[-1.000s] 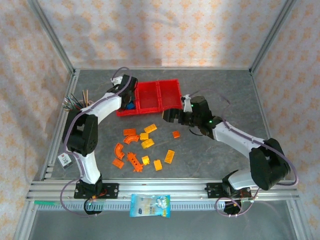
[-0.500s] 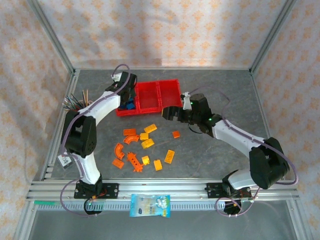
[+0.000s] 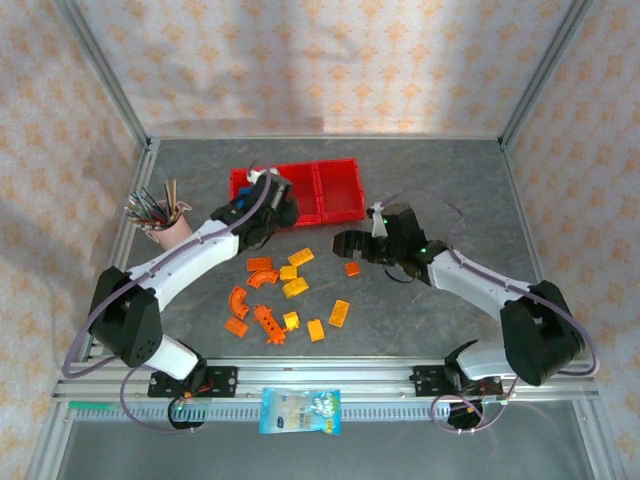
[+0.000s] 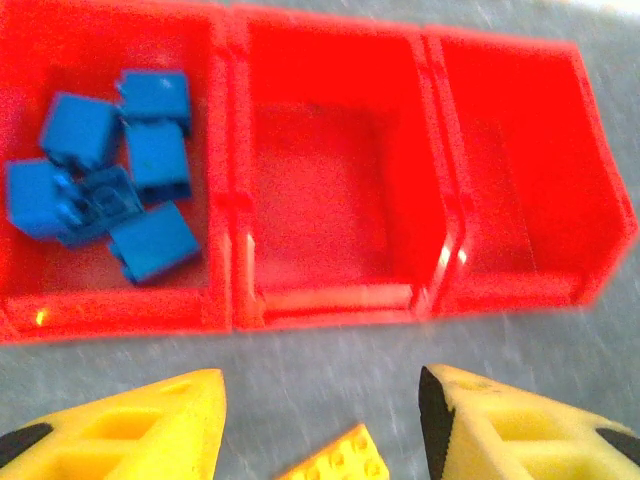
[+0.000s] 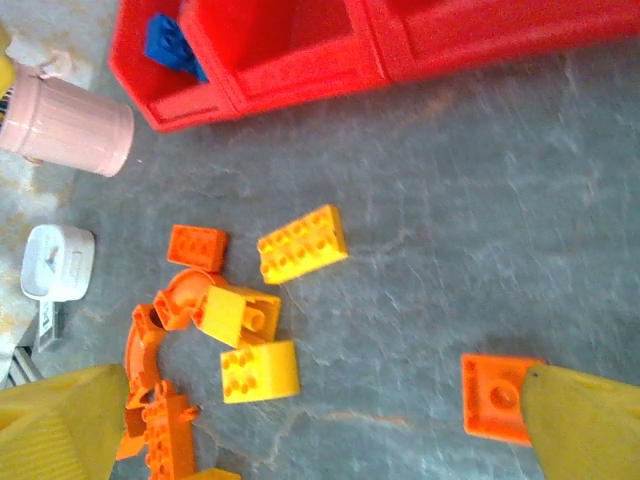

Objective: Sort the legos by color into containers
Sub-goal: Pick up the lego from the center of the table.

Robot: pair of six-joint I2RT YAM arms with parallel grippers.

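Though L end effector (image 4: 320, 400) part-open, R end effector (image 5: 325, 395) wide-open, empty: blue legos (image 4: 112, 172) in bin (image 4: 115, 318)

A dark grey, mottled tabletop (image 3: 440, 180) sits inside a three-sided booth. The back wall (image 3: 330, 60) and both side walls have a pale cream covering printed with a repeating peach floral motif. Slanted silver metal posts (image 3: 103, 70) mark the back corners. Grooved aluminium rails (image 3: 330, 378) run along the near edge. The light is soft, with a brighter patch on the back wall.
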